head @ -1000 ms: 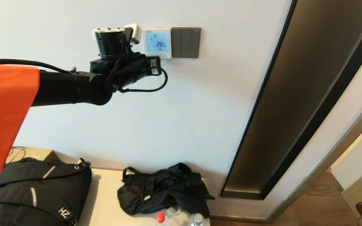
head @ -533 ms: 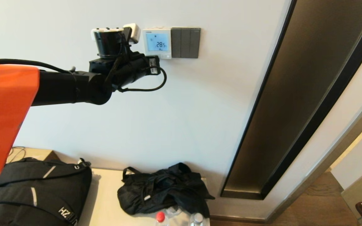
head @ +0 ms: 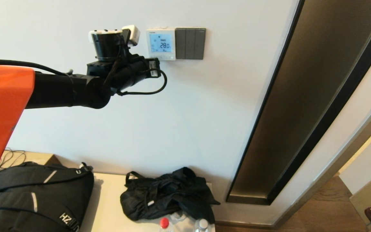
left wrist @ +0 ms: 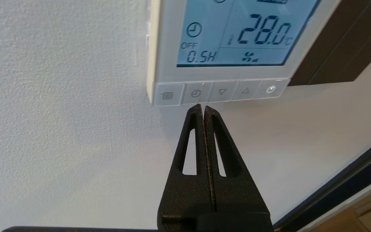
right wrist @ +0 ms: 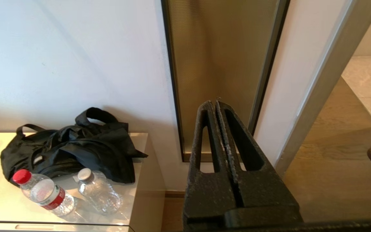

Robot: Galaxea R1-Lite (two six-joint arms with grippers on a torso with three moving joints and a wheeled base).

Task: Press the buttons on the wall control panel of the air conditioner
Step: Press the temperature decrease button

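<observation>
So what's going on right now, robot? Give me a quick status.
Left gripper shut, tips just below the clock button on the wall control panel. Screen reads 28.0. Right gripper shut, parked low. Nothing in the way.

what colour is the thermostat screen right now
Light blue with dark digits, on the square white plastic thermostat; clearest in the left wrist view.

The white thermostat (left wrist: 224,74) had a light blue screen (left wrist: 240,32) with dark digits, pale grey buttons (left wrist: 219,92), beside a dark grey switch plate (head: 190,43).

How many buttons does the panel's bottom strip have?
5, in one row below the screen: menu, clock, down arrow, up arrow, power. None seem hidden.
</observation>
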